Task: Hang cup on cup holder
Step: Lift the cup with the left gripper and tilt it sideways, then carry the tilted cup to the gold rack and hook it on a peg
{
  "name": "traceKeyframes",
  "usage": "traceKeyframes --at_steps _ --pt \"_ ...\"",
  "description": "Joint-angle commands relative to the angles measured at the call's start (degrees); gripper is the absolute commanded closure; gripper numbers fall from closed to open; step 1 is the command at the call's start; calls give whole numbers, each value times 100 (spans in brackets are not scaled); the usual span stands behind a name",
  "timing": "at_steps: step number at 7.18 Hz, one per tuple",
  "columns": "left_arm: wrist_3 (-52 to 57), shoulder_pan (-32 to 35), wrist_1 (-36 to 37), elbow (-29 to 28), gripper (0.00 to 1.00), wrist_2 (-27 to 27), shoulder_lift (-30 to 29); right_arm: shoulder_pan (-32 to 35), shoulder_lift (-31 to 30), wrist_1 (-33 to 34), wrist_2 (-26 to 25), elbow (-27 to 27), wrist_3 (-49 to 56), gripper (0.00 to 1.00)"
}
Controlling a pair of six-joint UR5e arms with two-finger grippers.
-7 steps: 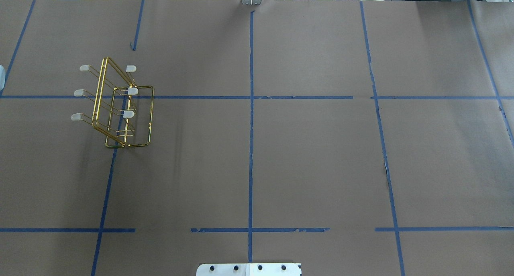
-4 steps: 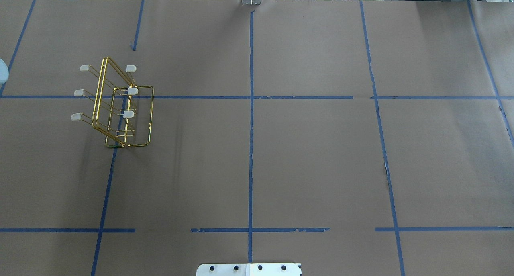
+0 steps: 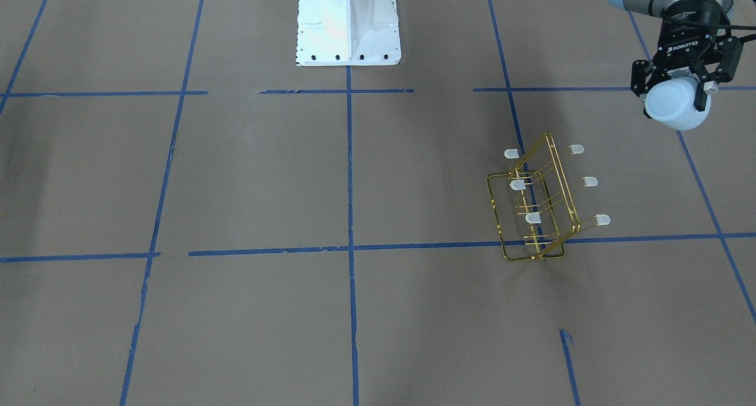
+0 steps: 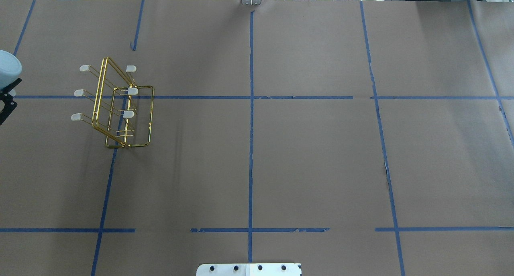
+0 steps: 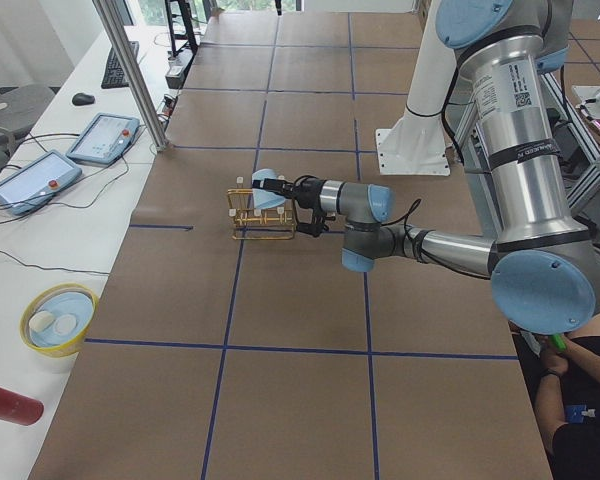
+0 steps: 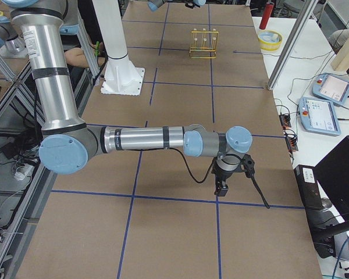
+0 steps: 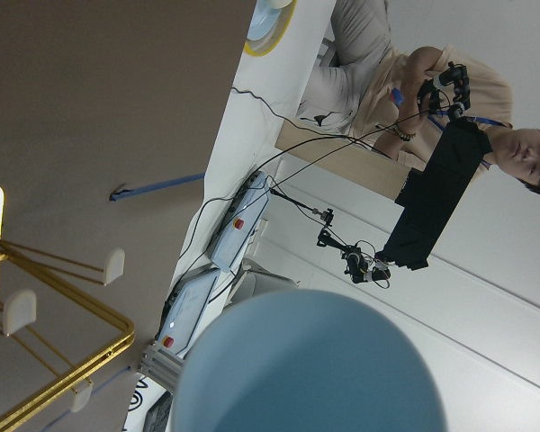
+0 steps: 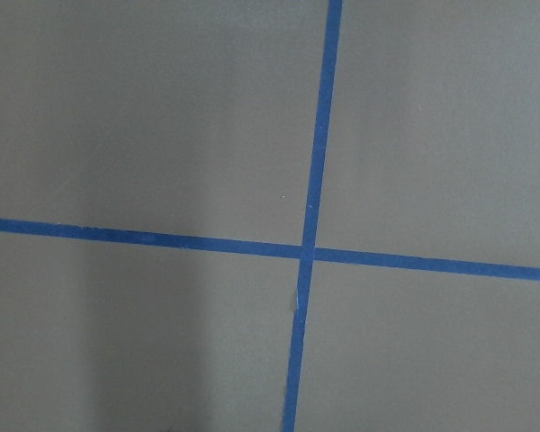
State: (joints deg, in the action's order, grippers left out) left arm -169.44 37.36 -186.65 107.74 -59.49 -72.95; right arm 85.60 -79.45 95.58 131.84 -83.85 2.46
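Left gripper (image 3: 673, 97) is pinching the cup (image 3: 677, 107): its two black fingers (image 3: 701, 94) press on opposite sides of the pale blue wall. We see the cup carried clear above the desk (image 3: 248, 175), touching nothing but the gripper. In the overhead view only its rounded edge (image 4: 9, 68) shows at the far left border, with one dark finger (image 4: 7, 103) below it. The left wrist camera has the cup (image 7: 306, 369) filling the lower frame, blurred and close.

We find the cup holder (image 3: 534, 208) standing upright on the brown paper, astride a blue tape line (image 3: 413, 246). Its six prongs, three to each side, carry white caps (image 3: 602, 220), and none bears a cup. The cup sits apart from the rack (image 4: 120, 107), on the robot's left of it. From the left end of the desk the cup (image 5: 270, 197) overlaps the rack (image 5: 248, 232) in line of sight only.

Right gripper (image 6: 222, 185) hangs low above the desk, well apart from the rack (image 6: 203, 43). We see it is spread wide open.
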Motion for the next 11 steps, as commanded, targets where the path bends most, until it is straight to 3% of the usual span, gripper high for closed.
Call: traceKeyframes --at_steps 1,4,6,7,11 --pt "-1393 -411 -449 -78 100 681 -88 0 0 4 0 0 0 0" --pt "-1985 -1833 -821 -490 100 2638 -131 0 0 4 0 0 0 0" --pt "-2477 -2379 -821 -832 100 3553 -403 0 0 4 0 0 0 0" --pt "-2532 -2530 -821 -869 100 3872 -613 -9 0 -4 0 0 0 0" --pt "-3279 -2532 -821 -798 100 4262 -1045 0 0 -4 0 0 0 0"
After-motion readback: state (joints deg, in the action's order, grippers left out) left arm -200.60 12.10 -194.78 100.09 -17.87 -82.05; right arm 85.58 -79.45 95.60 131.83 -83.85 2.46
